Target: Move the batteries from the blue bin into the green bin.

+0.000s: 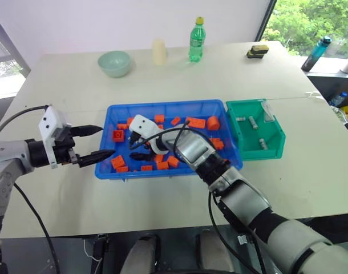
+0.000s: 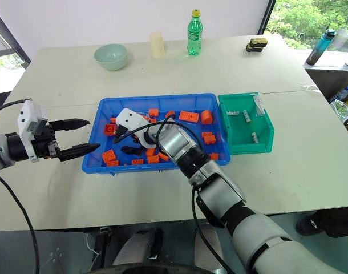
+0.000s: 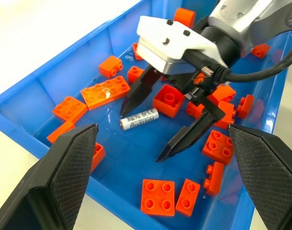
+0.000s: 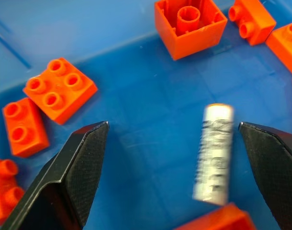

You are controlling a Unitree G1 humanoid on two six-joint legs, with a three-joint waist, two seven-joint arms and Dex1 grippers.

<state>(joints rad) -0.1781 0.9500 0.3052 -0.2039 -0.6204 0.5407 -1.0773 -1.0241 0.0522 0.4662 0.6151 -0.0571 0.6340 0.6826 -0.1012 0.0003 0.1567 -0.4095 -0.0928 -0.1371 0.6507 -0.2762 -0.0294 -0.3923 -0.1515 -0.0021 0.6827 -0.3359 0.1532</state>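
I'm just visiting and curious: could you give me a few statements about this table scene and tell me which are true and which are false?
1. The right gripper is open above a battery in the blue bin. True.
2. The green bin is empty. False: it holds three batteries.
3. The left gripper holds an orange brick. False: it is open and holds nothing, beside the blue bin.
4. A green bottle stands upright at the table's far side. True.
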